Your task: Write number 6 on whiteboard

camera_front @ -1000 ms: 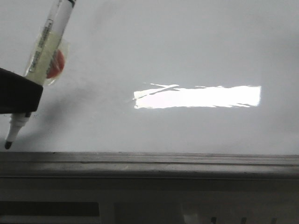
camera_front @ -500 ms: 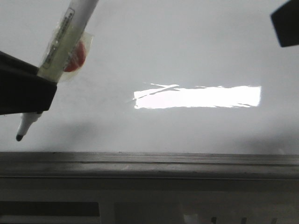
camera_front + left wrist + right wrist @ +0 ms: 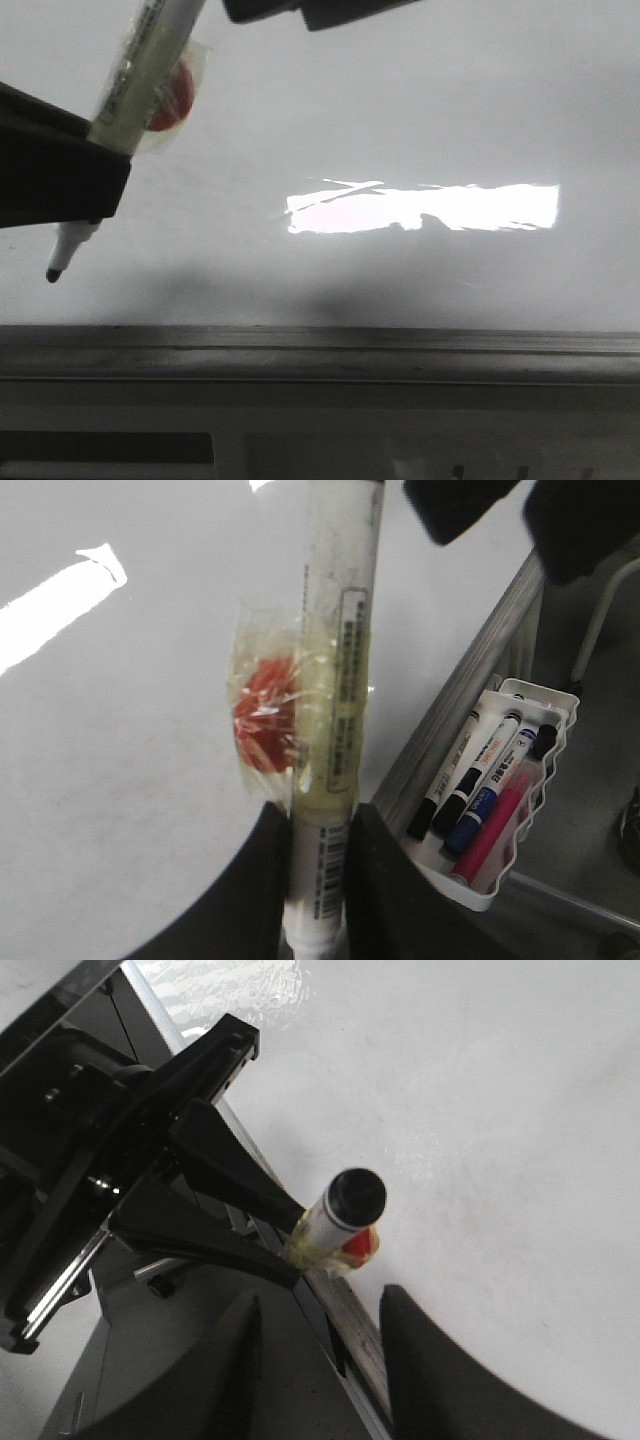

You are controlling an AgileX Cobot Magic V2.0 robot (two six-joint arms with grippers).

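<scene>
The whiteboard (image 3: 420,120) is glossy white with a bright glare patch and a grey metal edge strip (image 3: 320,345) along the near side. No number 6 shows on it. My left gripper (image 3: 90,190) is shut on a white marker (image 3: 135,80) wrapped in tape with a red spot. The marker's black tip (image 3: 52,275) hangs just above the board near the edge. In the left wrist view the fingers (image 3: 395,880) clamp the marker barrel (image 3: 335,680). My right gripper (image 3: 300,10) is open and empty, above the marker's cap end (image 3: 355,1195).
A white tray (image 3: 520,850) holding several markers hangs off the board's edge strip (image 3: 470,670) beside the left gripper. The left arm's black body (image 3: 120,1160) lies over the edge strip in the right wrist view.
The left gripper has lifted and shifted right with the marker, raising its tip off the board. The right gripper came in from the upper right and moved left across the top.
</scene>
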